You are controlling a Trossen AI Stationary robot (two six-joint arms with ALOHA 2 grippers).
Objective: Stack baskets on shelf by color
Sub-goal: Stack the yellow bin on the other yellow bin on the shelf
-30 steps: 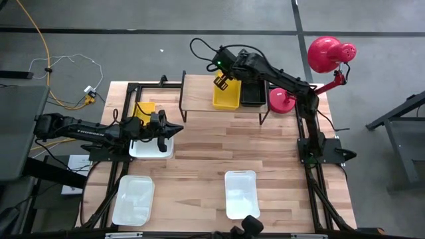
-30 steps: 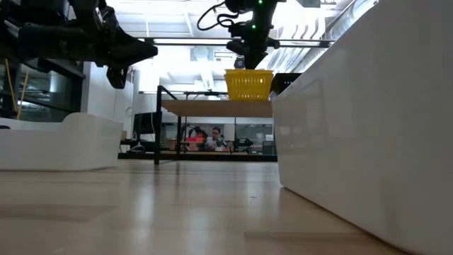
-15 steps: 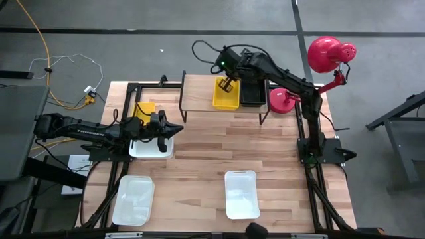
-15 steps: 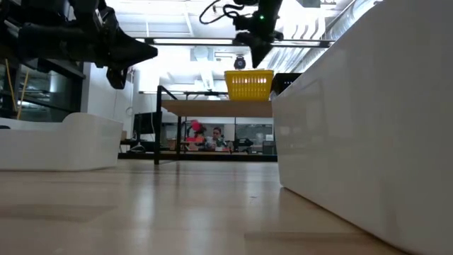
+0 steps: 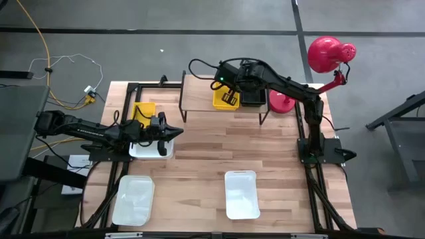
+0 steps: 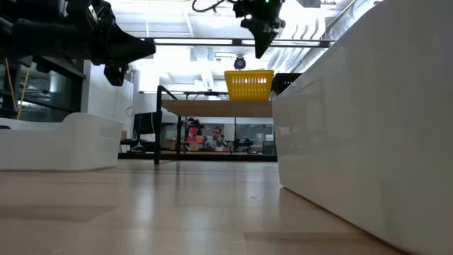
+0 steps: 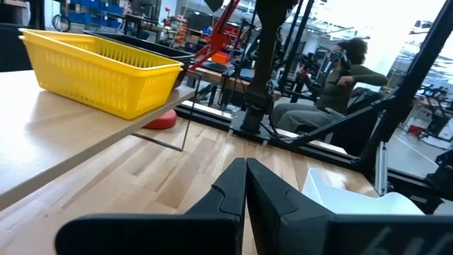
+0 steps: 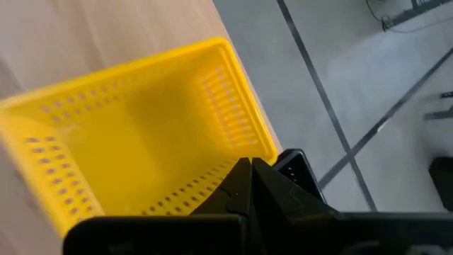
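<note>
The shelf [image 5: 199, 93] stands at the table's far side and carries a yellow basket [image 5: 220, 101] with a black basket [image 5: 254, 96] next to it on the right. My right gripper [image 5: 230, 99] hovers shut above the yellow basket [image 8: 134, 127], clear of its rim in the low view [image 6: 259, 51]. My left gripper [image 5: 178, 131] is shut and level above a white basket [image 5: 149, 149] at the table's left. A second yellow basket [image 5: 145, 109] lies behind the left arm. Two more white baskets [image 5: 133, 199] [image 5: 241, 194] rest on the near part of the table.
A red lamp [image 5: 330, 53] with its round base [image 5: 282, 101] stands at the shelf's right end. The left half of the shelf top is bare wood [image 7: 42, 134]. Bare table lies between the shelf and the near white baskets. A person sits beyond the table [image 7: 340, 78].
My right gripper, shut throughout, has risen from the yellow basket's far rim and moved toward the table's near edge over the basket. The yellow basket has stayed on the shelf.
</note>
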